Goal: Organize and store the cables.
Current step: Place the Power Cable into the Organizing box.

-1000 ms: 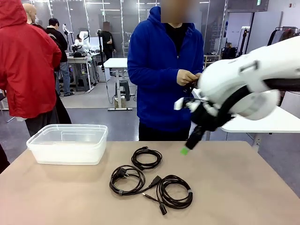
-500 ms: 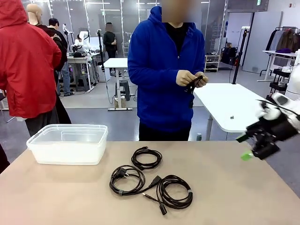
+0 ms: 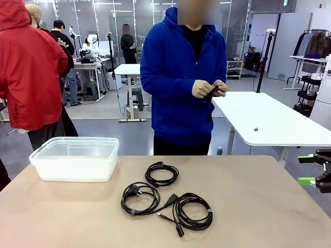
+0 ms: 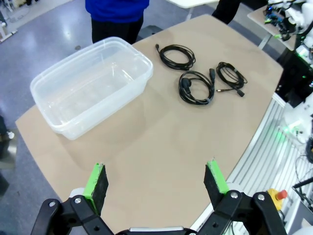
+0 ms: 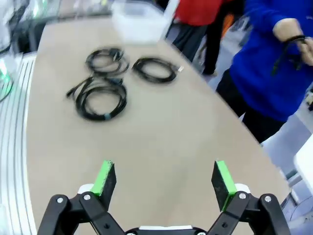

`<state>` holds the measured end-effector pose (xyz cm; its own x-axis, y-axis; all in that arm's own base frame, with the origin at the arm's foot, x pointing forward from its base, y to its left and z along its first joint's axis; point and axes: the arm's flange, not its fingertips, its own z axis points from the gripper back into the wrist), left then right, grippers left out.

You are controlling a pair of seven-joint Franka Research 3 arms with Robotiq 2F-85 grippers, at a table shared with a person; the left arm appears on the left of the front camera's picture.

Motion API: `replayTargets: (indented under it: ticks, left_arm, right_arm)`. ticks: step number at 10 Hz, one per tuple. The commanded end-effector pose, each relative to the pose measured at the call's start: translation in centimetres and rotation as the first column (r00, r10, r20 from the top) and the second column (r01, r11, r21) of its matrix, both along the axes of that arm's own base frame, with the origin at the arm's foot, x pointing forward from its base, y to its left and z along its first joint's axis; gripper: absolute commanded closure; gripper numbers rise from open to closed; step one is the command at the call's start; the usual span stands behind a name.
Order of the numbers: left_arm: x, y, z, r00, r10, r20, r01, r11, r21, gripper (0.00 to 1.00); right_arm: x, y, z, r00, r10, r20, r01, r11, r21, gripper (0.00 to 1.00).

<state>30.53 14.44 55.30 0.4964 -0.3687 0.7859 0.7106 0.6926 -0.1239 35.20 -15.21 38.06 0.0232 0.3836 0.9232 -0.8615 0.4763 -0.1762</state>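
Cables (image 3: 170, 199): three coils on table (image 3: 258, 206), near tub (image 3: 72, 168).
Left gripper (image 4: 155, 169): fingers spread, empty.
Right gripper (image 5: 164, 169): fingers spread, empty.

My front camera looks low across the desk (image 3: 258, 206) toward the person (image 3: 181, 93). Both wrist cameras hang high, angled down, and all three views share the cables (image 3: 170, 199) mid-desk.

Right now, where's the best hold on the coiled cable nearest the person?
Pinch across the bundled strands on the far cable's right arc, straight down from above: the coil lies flat, and its near arc sits close to the other two coils.
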Motion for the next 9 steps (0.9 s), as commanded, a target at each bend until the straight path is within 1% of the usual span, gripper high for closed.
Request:
replayTargets:
  ticks: [1,8,9]
  left_arm:
    - [0.06,0.22,0.12,1.000,-0.021,0.013,0.021,1.000,-0.013,0.00]
    - [0.06,0.22,0.12,1.000,-0.021,0.013,0.021,1.000,-0.013,0.00]
    - [0.00,-0.01,0.00,1.000,0.000,0.000,0.000,1.000,0.001,0.00]
  right_arm:
    - [0.34,0.93,0.60,0.998,0.049,-0.026,-0.051,0.994,-0.101,0.00]
    - [0.34,0.93,0.60,0.998,0.049,-0.026,-0.051,0.994,-0.101,0.00]
    - [0.34,0.93,0.60,0.998,0.049,-0.026,-0.051,0.994,-0.101,0.00]
